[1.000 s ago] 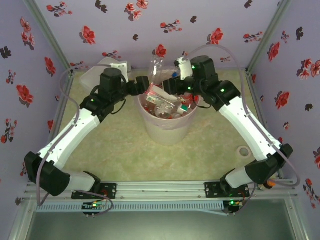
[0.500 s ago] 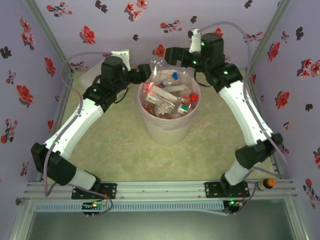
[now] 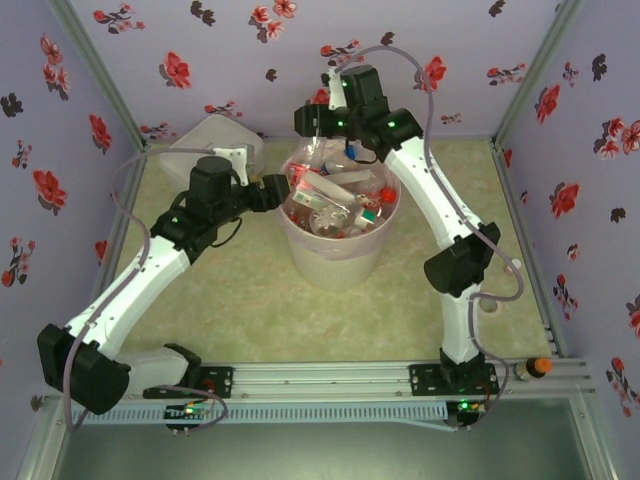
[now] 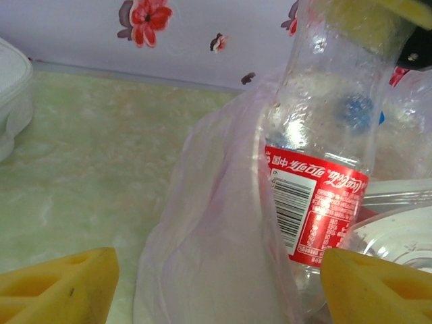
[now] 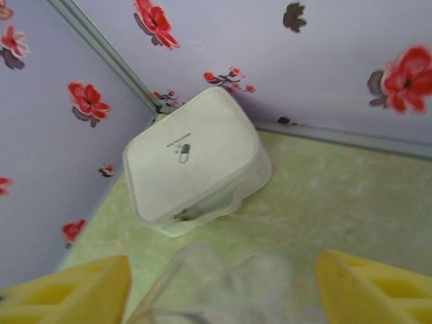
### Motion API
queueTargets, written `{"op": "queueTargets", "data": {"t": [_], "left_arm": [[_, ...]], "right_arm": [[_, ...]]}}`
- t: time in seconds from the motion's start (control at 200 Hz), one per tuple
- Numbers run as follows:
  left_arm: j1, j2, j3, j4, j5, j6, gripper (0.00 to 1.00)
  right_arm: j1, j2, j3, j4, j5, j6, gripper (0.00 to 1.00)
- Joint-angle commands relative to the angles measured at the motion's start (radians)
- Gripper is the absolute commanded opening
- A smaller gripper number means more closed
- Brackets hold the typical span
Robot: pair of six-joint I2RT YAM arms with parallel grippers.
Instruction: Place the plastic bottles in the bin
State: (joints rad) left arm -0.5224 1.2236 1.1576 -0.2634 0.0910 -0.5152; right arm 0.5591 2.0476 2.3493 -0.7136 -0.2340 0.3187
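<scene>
**Top external.** Bin (image 3: 335,262) stands mid-table (image 3: 250,300), with a lilac bag liner folded over its rim. Plastic bottles (image 3: 335,195) are heaped inside; red, green and blue caps and labels show. Left gripper (image 3: 277,192) is at the bin's left rim, pointing in toward it. Right gripper (image 3: 306,120) is above the far rim, its arm reaching up along the bin's right side. White case (image 3: 212,140) sits in the far left corner, apart from the bin. Finger gaps are too small to read here.

**Left wrist.** Left gripper (image 4: 216,287): yellow fingers (image 4: 61,283) are spread wide, with nothing between the pads and nothing held. Ahead, the bag (image 4: 202,250) drapes over the bin's wall. Just behind it is a red-label bottle (image 4: 320,196), clear, upside down with a slight tilt, its lower part behind the bag. A yellow pad (image 4: 374,12) sits against the bottle's top end. The white case's edge (image 4: 10,101) shows at far left.

**Right wrist.** Right gripper (image 5: 223,287): fingers (image 5: 74,290) are wide apart. A blurred clear bottle (image 5: 209,280) sits between them and nearly fills the gap. Cannot tell whether the pads press on it. Beyond, the white case (image 5: 192,158) lies in the corner, with a small pill mark on its lid.
</scene>
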Motion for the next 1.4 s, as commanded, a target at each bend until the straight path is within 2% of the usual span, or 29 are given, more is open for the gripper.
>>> {"op": "queueTargets", "data": {"t": [0.0, 0.155, 0.305, 0.435, 0.7, 0.86, 0.995, 1.09, 1.305, 1.395], "left_arm": [[0.008, -0.025, -0.006, 0.029, 0.022, -0.018, 0.79], [0.021, -0.028, -0.007, 0.044, 0.022, -0.034, 0.78], [0.033, -0.038, -0.010, 0.052, 0.024, -0.047, 0.79], [0.040, -0.050, -0.013, 0.055, 0.029, -0.056, 0.79], [0.045, -0.048, 0.008, 0.043, 0.030, -0.055, 0.81], [0.044, -0.022, 0.041, 0.035, 0.027, -0.044, 0.81], [0.033, 0.003, 0.087, 0.026, 0.011, -0.020, 0.82], [0.027, 0.024, 0.112, 0.023, 0.007, -0.010, 0.83], [0.009, 0.039, 0.174, 0.015, -0.005, 0.020, 0.83], [-0.045, 0.040, 0.235, -0.005, -0.018, 0.088, 0.84]], "right_arm": [[0.002, -0.053, 0.027, -0.044, -0.040, -0.017, 0.56], [0.010, -0.123, -0.020, -0.005, -0.048, -0.037, 0.30], [0.020, -0.184, -0.044, 0.063, -0.020, -0.101, 0.22], [0.028, -0.270, -0.170, 0.284, -0.023, -0.159, 0.15], [0.028, -0.363, -0.237, 0.500, -0.016, -0.177, 0.11], [0.027, -0.469, -0.367, 0.654, 0.079, -0.229, 0.07], [0.020, -0.528, -0.407, 0.685, 0.178, -0.280, 0.04], [-0.003, -0.561, -0.442, 0.742, 0.188, -0.260, 0.02], [-0.027, -0.527, -0.369, 0.611, 0.213, -0.276, 0.02], [-0.028, -0.537, -0.357, 0.525, 0.233, -0.295, 0.01]]}}
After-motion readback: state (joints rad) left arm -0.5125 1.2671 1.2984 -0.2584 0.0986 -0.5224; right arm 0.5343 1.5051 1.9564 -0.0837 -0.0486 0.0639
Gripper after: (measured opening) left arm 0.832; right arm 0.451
